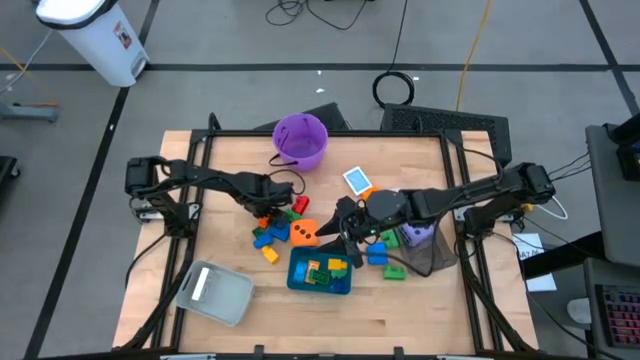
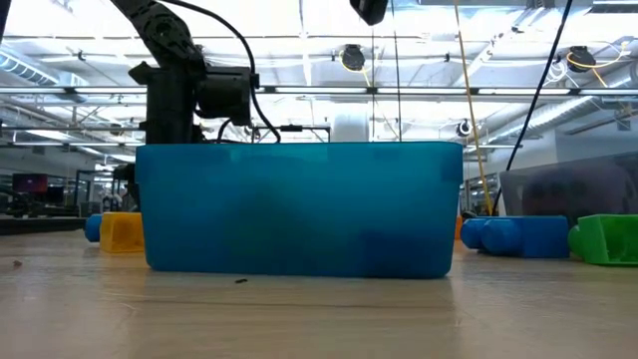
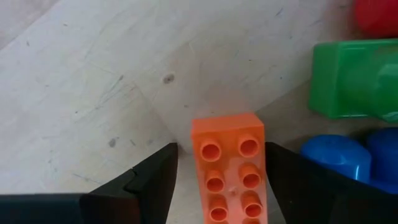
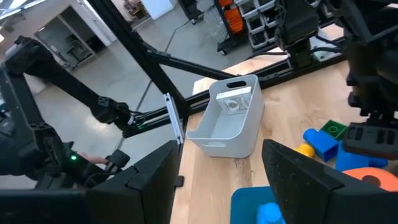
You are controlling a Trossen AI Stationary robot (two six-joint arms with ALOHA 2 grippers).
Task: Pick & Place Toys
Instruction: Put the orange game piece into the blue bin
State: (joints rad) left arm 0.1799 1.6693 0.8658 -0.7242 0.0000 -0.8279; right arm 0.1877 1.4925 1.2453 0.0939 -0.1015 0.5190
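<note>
Orange brick, studs up, lies on the tabletop straight between the left gripper's jaws, which stand partly open with a sliver of gap on either side and no clear contact yet, so nothing is held for certain. Just beyond one jaw sit a green brick and a blue brick, and a red one lies farther off; as I judge it, the chief risk is that this jaw catches the blue neighbour as it closes, nudging the orange brick askew or pinching two pieces at once. A grip taken near the brick's end could also let it pivot and drop on the lift. From above, the left gripper hangs over the cluster of toys beside the orange die, so a skewed pull could scatter bricks. Right gripper, jaws partly open with nothing seen between them in its wrist view, hovers close by at the blue tray, which already holds a few bricks; the two arms sit near each other, and a carry toward the tray could bring them into contact. Purple die, white-and-blue card, purple bucket and grey tray lie well clear of both jaws.
</note>
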